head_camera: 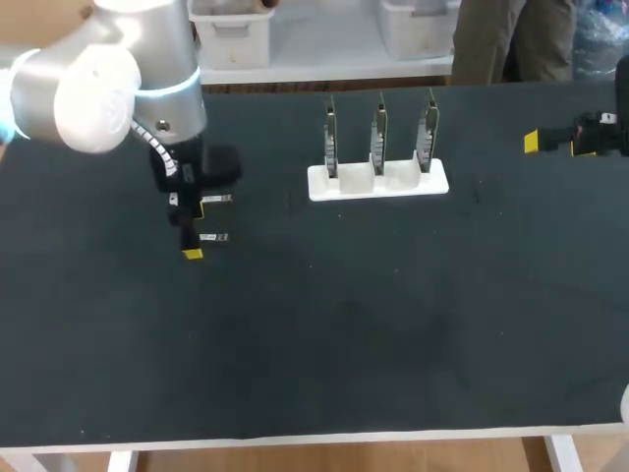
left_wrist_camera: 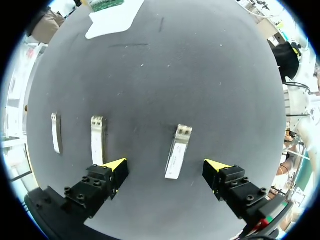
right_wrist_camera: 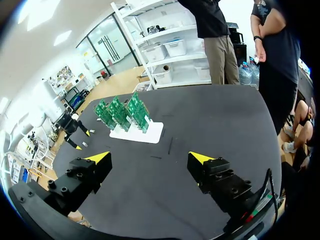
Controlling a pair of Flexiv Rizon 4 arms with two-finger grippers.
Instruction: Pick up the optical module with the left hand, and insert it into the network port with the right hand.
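Note:
Three silver optical modules lie flat on the dark table. In the left wrist view one module point(left_wrist_camera: 178, 151) sits between the spread fingers of my left gripper point(left_wrist_camera: 167, 172), touching neither. A second module point(left_wrist_camera: 97, 140) lies just ahead of one fingertip point(left_wrist_camera: 116, 167), and a third point(left_wrist_camera: 55, 132) lies further out to that side. From the head view my left gripper point(head_camera: 195, 231) hangs low over the modules point(head_camera: 213, 237), open. The network ports are on green boards point(head_camera: 378, 138) standing in a white holder point(head_camera: 378, 183). My right gripper point(head_camera: 555, 143) is at the far right, open and empty.
The right wrist view shows the white holder point(right_wrist_camera: 136, 132) with its boards point(right_wrist_camera: 122, 112) well ahead of my right gripper point(right_wrist_camera: 149, 160), and my left arm point(right_wrist_camera: 72, 127) beyond it. Bare dark table point(head_camera: 393, 324) stretches toward the front edge.

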